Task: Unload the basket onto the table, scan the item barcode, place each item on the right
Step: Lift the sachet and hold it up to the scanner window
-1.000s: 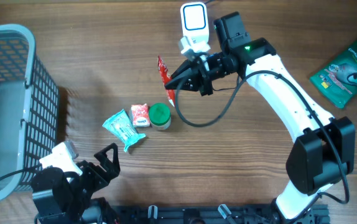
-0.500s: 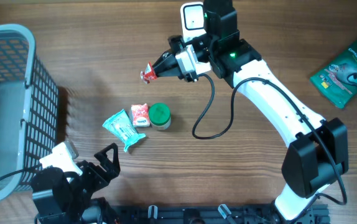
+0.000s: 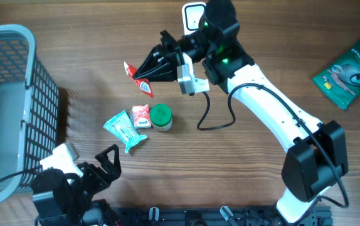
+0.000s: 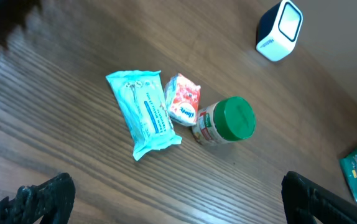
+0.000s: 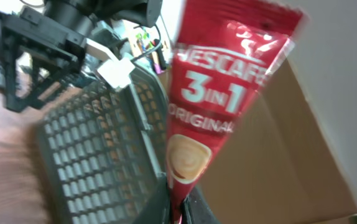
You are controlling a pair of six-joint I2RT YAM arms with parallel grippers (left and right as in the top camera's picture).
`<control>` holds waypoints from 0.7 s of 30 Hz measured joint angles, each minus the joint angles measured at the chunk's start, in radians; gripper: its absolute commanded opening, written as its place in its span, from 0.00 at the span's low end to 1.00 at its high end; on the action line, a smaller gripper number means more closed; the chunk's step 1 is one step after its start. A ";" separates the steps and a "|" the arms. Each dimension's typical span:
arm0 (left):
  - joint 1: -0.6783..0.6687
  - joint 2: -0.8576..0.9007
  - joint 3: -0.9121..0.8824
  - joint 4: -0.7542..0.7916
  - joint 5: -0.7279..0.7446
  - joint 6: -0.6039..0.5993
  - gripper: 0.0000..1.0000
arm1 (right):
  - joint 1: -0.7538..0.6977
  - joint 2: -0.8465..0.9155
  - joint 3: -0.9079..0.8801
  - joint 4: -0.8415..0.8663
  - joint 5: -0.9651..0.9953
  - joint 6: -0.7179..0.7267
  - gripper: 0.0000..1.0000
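Observation:
A red Nescafé 3-in-1 sachet (image 3: 135,75) hangs above the table left of centre, and my right gripper (image 3: 150,71) is shut on its narrow end. In the right wrist view the sachet (image 5: 219,93) stands up from the closed jaws of the right gripper (image 5: 177,213), printed face to the camera; no barcode shows. The white and blue scanner (image 3: 194,16) stands at the table's far edge, behind the right arm, and appears as the scanner (image 4: 279,30) in the left wrist view. My left gripper (image 3: 106,162) rests open near the front left, shown wide and bare as the left gripper (image 4: 181,205).
A grey mesh basket (image 3: 4,107) fills the left side. A teal packet (image 3: 125,130), a small red and white packet (image 3: 142,115) and a green-lidded jar (image 3: 161,117) lie together mid-table. A green pouch (image 3: 349,69) lies at the far right.
The right arm has swung the sachet leftward, away from the scanner, and turned its wrist so the sachet points toward the basket. The left arm has not moved.

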 measured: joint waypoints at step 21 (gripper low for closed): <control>0.000 0.000 0.000 0.002 0.000 0.000 1.00 | 0.000 0.002 0.004 -0.878 0.254 0.969 0.04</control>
